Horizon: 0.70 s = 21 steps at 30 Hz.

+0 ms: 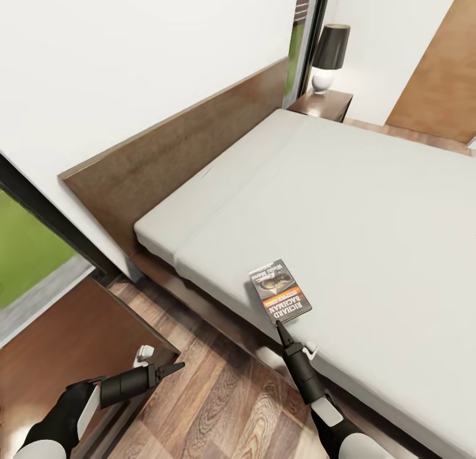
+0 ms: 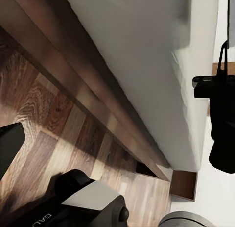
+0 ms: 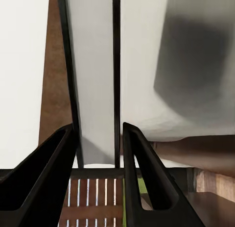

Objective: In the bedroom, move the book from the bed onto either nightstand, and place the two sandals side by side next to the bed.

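Off-white bed [image 1: 370, 201] lies below the book [image 1: 279, 292] in your right gripper [image 1: 280, 328], its jaws slightly parted, holding it.

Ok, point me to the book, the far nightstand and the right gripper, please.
book [image 1: 280, 292]: head view, middle of its cover, held above the bed near the edge.
nightstand [image 1: 324, 104]: head view, bare top beside the lamp base.
right gripper [image 1: 280, 327]: head view, at the tips of its fingers, by the book's near edge.

Bare mattress [image 1: 370, 201] lies below the book [image 1: 280, 292]; headboard [image 1: 178, 155] walls one side.
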Available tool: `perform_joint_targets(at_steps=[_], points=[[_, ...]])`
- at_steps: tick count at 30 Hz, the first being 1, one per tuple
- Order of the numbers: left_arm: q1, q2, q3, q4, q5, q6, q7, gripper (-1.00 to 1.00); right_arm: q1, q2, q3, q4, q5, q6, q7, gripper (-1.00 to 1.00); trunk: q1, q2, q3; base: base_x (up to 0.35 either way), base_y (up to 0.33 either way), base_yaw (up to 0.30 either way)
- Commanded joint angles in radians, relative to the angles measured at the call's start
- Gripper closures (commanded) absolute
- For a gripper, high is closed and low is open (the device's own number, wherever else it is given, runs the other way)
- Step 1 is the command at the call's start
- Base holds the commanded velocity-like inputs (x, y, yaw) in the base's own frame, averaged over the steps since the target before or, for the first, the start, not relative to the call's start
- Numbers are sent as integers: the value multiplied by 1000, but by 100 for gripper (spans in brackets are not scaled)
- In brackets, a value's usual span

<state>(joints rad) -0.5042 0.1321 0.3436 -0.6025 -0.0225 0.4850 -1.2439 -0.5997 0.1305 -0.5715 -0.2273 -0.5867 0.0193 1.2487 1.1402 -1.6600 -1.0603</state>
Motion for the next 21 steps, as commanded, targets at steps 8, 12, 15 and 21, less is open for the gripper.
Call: perform_joint_targets(at_steps=[8, 12, 15, 21], points=[[0, -1, 3, -1, -3, 10, -5, -100, 0, 0, 4, 0, -7, 2, 2, 100, -31, 56, 25, 0, 0, 0], [0, -2, 3, 0, -5, 10, -5, -100, 0, 0, 4, 0, -7, 2, 2, 100, -46, 84, 37, 0, 0, 0], [0, -2, 3, 0, -5, 10, -5, -100, 0, 0, 4, 0, -7, 2, 1, 100, -58, 105, 47, 0, 0, 0], [0, -1, 2, -1, -3, 12, -14, -100, 0, 0, 7, 0, -6, 2, 0, 100, -81, 147, 65, 0, 0, 0]])
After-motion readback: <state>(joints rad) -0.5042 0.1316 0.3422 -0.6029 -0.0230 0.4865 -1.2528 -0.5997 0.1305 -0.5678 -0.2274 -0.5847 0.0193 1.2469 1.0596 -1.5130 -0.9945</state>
